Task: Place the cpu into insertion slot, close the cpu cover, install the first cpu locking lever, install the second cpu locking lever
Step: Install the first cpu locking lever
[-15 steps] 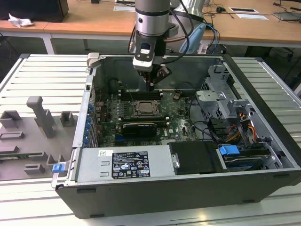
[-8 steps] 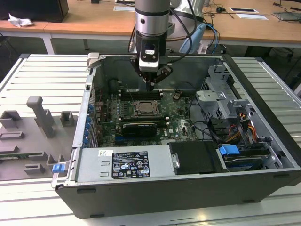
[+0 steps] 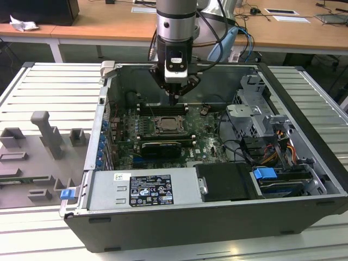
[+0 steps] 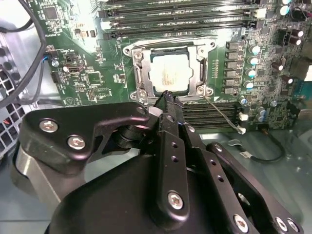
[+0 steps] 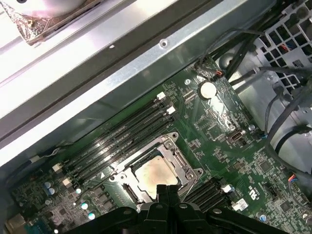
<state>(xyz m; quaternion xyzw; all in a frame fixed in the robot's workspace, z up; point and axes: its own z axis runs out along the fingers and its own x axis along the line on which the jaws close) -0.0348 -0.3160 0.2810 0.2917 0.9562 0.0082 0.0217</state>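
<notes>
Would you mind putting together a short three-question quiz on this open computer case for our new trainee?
1. True or false: the chip lies in the socket on the green board.
2. Pick one. The gripper is nearest to: A the power supply, B the socket, C the drive bay.
3. Short answer: in the second wrist view, are the gripper's fingers open or shut?
Key: 1 true; 2 B; 3 shut.
</notes>
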